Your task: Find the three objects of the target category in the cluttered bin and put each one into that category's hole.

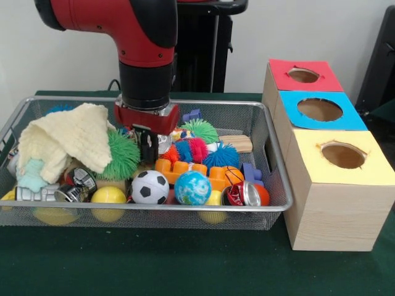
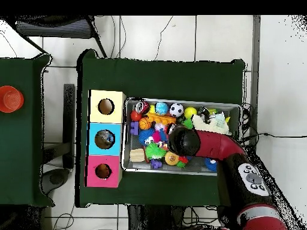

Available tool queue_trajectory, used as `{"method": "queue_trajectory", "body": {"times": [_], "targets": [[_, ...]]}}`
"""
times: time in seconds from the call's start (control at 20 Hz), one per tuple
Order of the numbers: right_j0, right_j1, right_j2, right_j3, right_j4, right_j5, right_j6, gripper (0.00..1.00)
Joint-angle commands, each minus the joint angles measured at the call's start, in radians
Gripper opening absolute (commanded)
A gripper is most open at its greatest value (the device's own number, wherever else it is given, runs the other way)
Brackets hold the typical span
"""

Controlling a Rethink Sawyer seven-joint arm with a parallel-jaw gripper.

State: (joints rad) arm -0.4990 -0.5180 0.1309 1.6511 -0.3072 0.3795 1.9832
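Note:
The cluttered bin (image 1: 148,208), a wide silver wire mesh basket, sits left of three wooden boxes; it also shows in the overhead view (image 2: 125,162). It holds a soccer ball (image 1: 150,187), a blue-green ball (image 1: 192,188), a yellow ball (image 1: 108,196), a green spiky ball (image 1: 120,154), a blue spiky ball (image 1: 221,156), an orange plastic piece (image 1: 185,169) and a red can (image 1: 250,194). My gripper (image 1: 148,147) is lowered into the middle of the bin, between the green spiky ball and the orange piece. In the overhead view the arm's wrist (image 2: 183,142) hides it.
Boxes with holes: red top (image 1: 302,75), blue top (image 1: 321,110), yellow top (image 1: 342,157), close against the bin's right wall. A cream cloth (image 1: 65,139) is heaped in the bin's left part. A wooden block (image 1: 237,143) lies at the back right.

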Motion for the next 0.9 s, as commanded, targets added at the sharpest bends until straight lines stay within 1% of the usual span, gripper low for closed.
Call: {"method": "queue_trajectory", "body": {"times": [0.05,0.1,0.15,0.2,0.25,0.35,0.55,0.65,0.7,0.9], "targets": [[0.013,0.027,-0.016,0.144,0.037,0.143,0.098,0.0],[0.022,0.028,-0.024,0.143,0.042,0.16,0.102,0.0],[0.039,0.024,-0.044,0.146,0.052,0.206,0.112,0.0],[0.047,0.021,-0.054,0.153,0.054,0.215,0.116,0.0],[0.058,0.02,-0.068,0.167,0.053,0.194,0.13,0.0],[0.083,0.033,-0.096,0.178,0.062,0.19,0.157,0.0],[0.097,0.083,-0.114,0.203,0.083,0.093,0.189,0.0],[0.102,0.101,-0.115,0.208,0.103,0.082,0.196,0.0],[0.102,0.101,-0.117,0.225,0.105,0.063,0.198,0.0],[0.118,0.078,-0.131,0.263,0.121,0.052,0.197,0.0]]}}
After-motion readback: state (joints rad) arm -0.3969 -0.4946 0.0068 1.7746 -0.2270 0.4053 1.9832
